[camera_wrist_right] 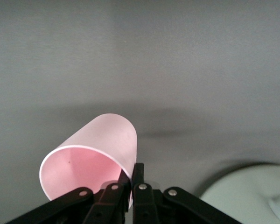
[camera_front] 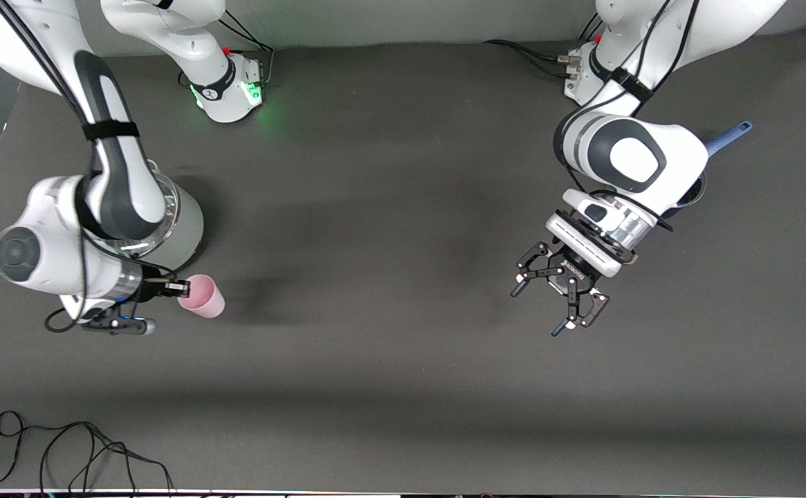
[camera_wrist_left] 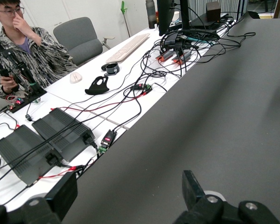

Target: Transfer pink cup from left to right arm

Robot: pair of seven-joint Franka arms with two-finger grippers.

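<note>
The pink cup (camera_front: pixel 203 297) is a small pale pink tumbler, held nearly upright with its mouth up toward the wrist camera. My right gripper (camera_front: pixel 176 288) is shut on its rim, one finger inside and one outside, and holds it over the table at the right arm's end, beside a pale green pot. In the right wrist view the cup (camera_wrist_right: pixel 95 151) sits at the lower left, with the gripper (camera_wrist_right: pixel 132 179) pinching its wall. My left gripper (camera_front: pixel 535 313) is open and empty over the table toward the left arm's end. In the left wrist view the gripper (camera_wrist_left: pixel 128 191) has only bare mat between its jaws.
A pale green pot with a glass lid (camera_front: pixel 187 225) stands under the right arm and also shows in the right wrist view (camera_wrist_right: pixel 252 191). A dark pot (camera_front: pixel 694 196) with a blue handle (camera_front: pixel 729 137) sits under the left arm. Black cable (camera_front: pixel 63 446) lies along the table's front edge.
</note>
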